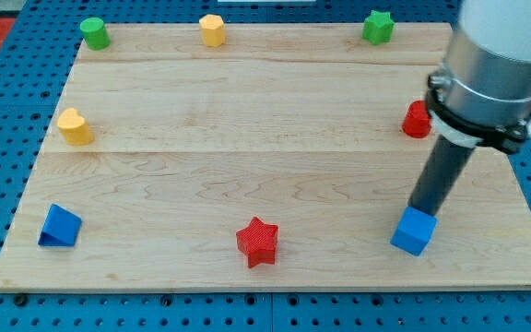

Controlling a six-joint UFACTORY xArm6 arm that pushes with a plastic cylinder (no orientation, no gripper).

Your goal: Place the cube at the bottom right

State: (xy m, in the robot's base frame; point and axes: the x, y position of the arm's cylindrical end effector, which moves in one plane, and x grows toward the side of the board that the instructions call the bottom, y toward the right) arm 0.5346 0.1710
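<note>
My tip (421, 210) is down on the board right at the top edge of the blue cube (413, 231), touching it or as good as, and there's no gripper here to open or close, just the bare rod pressing from the side. The cube sits near the board's (247, 120) bottom right corner, a little in from both the bottom edge and the right edge. Now the danger: the rod looks to meet the cube squarely along its far face, but a push off centre could still spin it and let it slip off to one side instead of travelling straight. Push too hard toward the bottom edge and it could go clean off the board, with so little wood left below it. The red block (417, 120) by the right edge is well apart, partly hidden behind the arm. The cube itself: bright blue, small, sharp-edged, turned at an angle to the board's edges, sitting flat, lighter top face showing.
</note>
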